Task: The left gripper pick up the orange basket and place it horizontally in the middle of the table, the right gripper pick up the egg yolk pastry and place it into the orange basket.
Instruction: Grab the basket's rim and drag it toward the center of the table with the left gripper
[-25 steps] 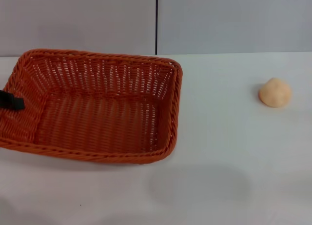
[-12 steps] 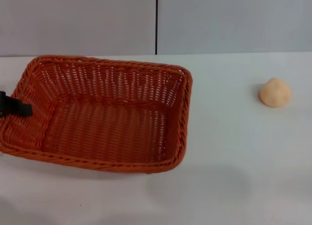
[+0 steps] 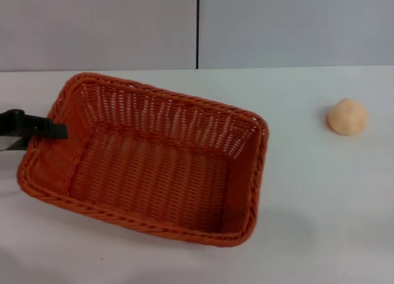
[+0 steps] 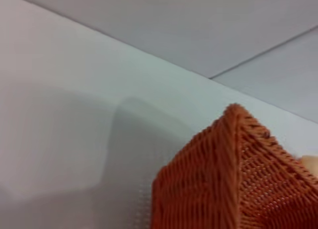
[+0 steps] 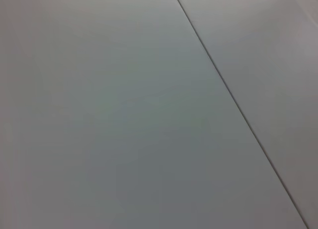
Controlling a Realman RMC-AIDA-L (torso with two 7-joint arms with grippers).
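Note:
The orange basket [image 3: 148,158] fills the left and centre of the white table [image 3: 308,204] in the head view, turned at a slant with its right end nearer me. My left gripper [image 3: 54,131] comes in from the left edge and is shut on the basket's left rim. The left wrist view shows a corner of the orange basket [image 4: 233,184] close up. The egg yolk pastry [image 3: 347,117] rests on the table at the far right, apart from the basket. My right gripper is out of view.
A grey wall with a dark vertical seam [image 3: 197,28] stands behind the table's far edge. Bare tabletop lies between the basket and the pastry and along the front. The right wrist view shows only a grey panel with a seam [image 5: 233,102].
The basket has moved right and rotated clockwise, its right end swinging toward me. My left gripper has come farther into view with it. The pastry has stayed put.

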